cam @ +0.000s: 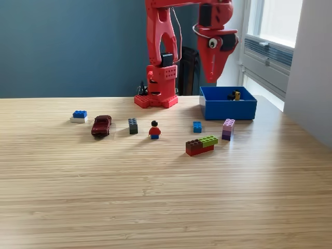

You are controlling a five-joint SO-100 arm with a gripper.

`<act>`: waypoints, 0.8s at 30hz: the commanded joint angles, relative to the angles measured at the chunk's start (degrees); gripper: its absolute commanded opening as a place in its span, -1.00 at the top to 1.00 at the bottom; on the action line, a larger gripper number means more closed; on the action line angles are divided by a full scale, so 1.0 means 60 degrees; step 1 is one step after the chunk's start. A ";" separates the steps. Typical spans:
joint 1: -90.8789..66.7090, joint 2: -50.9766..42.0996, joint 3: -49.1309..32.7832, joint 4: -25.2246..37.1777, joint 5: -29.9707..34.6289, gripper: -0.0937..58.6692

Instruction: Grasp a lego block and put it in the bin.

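Overhead, the arm's fingers hang pressed together, empty, above the bin; next, judging, another block on the tabletop.

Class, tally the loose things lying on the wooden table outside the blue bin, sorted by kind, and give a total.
Lego block pieces: 5: blue-on-white, grey, small blue, purple, brown, red and green
Toy cars: 1: dark red
Figures: 1: red-bodied
Total: 7
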 commanded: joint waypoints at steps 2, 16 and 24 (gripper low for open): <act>0.2578 0.0688 -0.0469 -0.0513 -0.0557 1.00; 0.3662 0.0688 0.0381 -0.1260 -0.0981 1.00; 0.3647 0.0688 0.0513 -0.1450 -0.1069 1.00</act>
